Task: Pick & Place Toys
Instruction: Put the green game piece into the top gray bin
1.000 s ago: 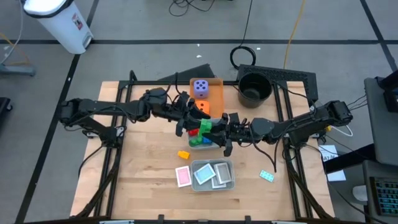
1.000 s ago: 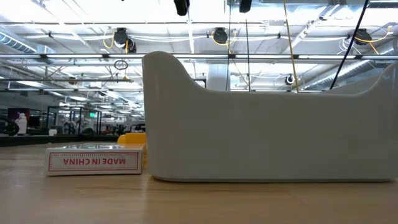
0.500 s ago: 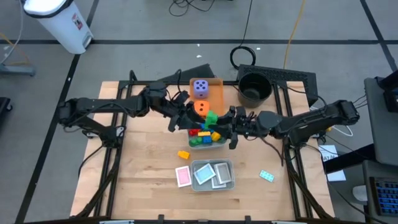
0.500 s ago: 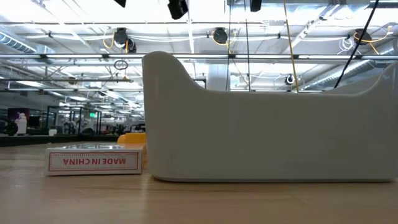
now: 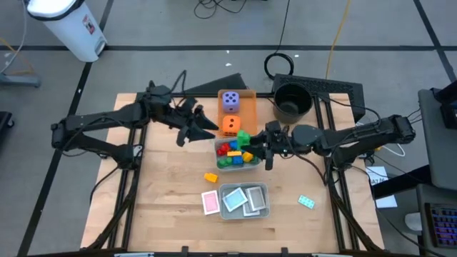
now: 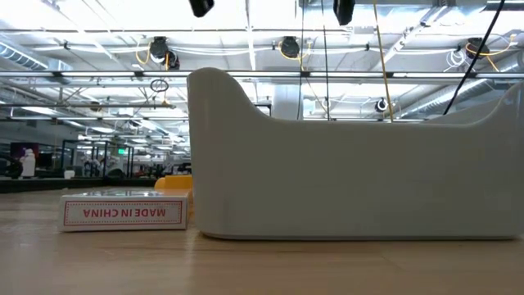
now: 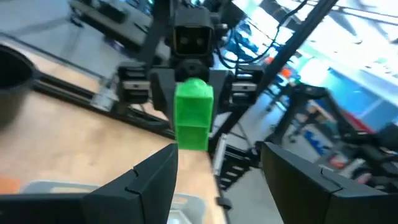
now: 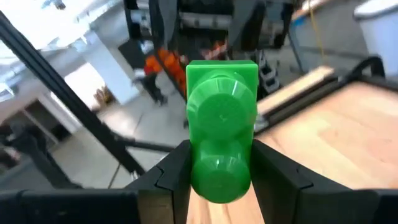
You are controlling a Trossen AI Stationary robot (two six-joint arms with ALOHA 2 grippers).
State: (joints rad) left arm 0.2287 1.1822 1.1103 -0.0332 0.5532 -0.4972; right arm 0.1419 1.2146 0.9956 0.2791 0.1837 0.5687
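Right gripper (image 5: 251,145) clamped on green brick (image 5: 243,138), held over the brick tray (image 5: 237,165) near the tabletop's middle. Left gripper (image 5: 207,129) empty, fingers apart, toward the orange die (image 5: 230,124) on the flat orange tray (image 5: 246,107). Risk: brick released off-centre, bouncing off piled bricks onto the tabletop. Possible gripper clash, both close together. Yellow brick (image 5: 211,178) and teal block (image 5: 306,202) not yet in trays.

A robotics lab in a large industrial hall. The low view looks across the pale wooden bench (image 6: 262,266) into an open room with an exposed ceiling of steel trusses, strip lights (image 6: 246,33) and hanging cables. From above, the bench stands on a grey concrete floor (image 5: 143,28) marked with dark lines, with loose black cables (image 5: 221,7) trailing over it.
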